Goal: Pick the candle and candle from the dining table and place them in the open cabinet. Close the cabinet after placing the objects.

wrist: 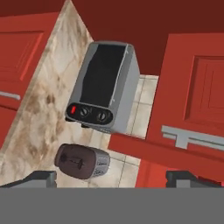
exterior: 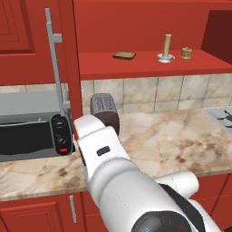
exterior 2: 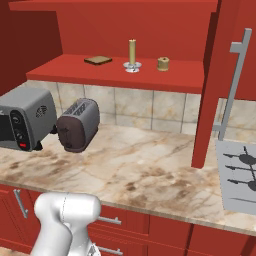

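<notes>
Both candles already sit on the cabinet's red inner shelf (exterior 2: 75,70): the stick candle (exterior 2: 132,51) on its clear dish mid-shelf, the squat brass candle (exterior 2: 163,63) just beside it toward the shelf's right end, the brown slab (exterior 2: 98,60) to the left. My pincer (wrist: 111,177) hangs spread and empty, looking across the left door (wrist: 192,100) and its bar handle (wrist: 192,139). What's left, I judge, is closing up. My worry: the wide tips slip off the handle, or my elbow clips the toaster (exterior 2: 78,124) or the microwave (exterior 2: 22,118) on the table (exterior 2: 150,170).
</notes>
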